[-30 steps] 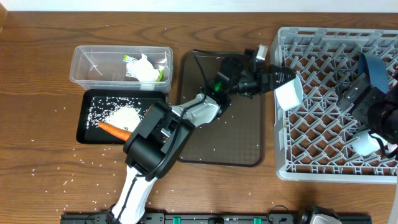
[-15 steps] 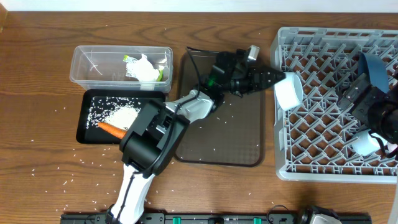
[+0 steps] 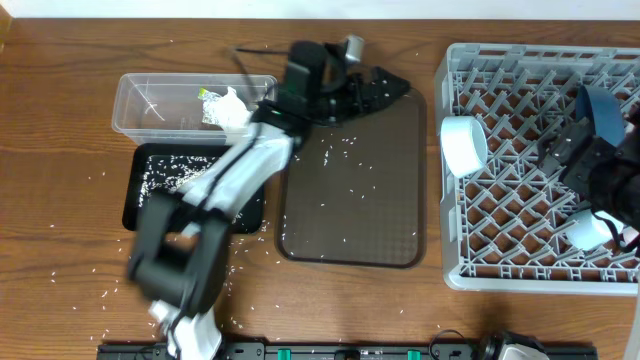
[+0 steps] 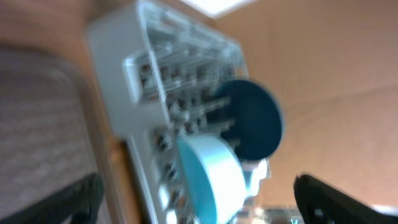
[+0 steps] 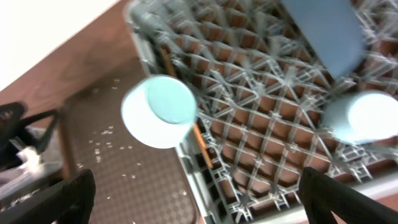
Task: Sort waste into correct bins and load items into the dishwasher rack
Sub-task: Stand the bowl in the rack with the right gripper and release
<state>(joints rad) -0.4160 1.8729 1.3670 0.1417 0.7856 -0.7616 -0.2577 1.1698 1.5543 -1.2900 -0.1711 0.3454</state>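
Note:
The light-blue cup (image 3: pixel 463 145) lies on its side in the grey dishwasher rack (image 3: pixel 540 275) at its left edge, and also shows in the right wrist view (image 5: pixel 158 112) and, blurred, in the left wrist view (image 4: pixel 211 180). The dark-blue dish (image 3: pixel 600 110) stands upright in the rack. A small pale cup (image 3: pixel 590 228) sits near the rack's front right. My left gripper (image 3: pixel 393 92) is open and empty over the brown tray's far edge. My right gripper (image 3: pixel 565 155) is open and empty above the rack. Tissue and wrapper (image 3: pixel 230 108) lie in the clear tub (image 3: pixel 150 100). Rice (image 3: pixel 165 178) lies in the black tray (image 3: pixel 135 205). The carrot is hidden.
The brown serving tray (image 3: pixel 350 200) lies between the bins and the rack, with rice grains on it. More grains are scattered on the wooden table (image 3: pixel 70 270). My left arm crosses over the black tray and the tub's right end.
My left gripper let go of the light-blue cup at the rack's left edge and swung back left to the brown tray's far edge. The right arm barely moved.

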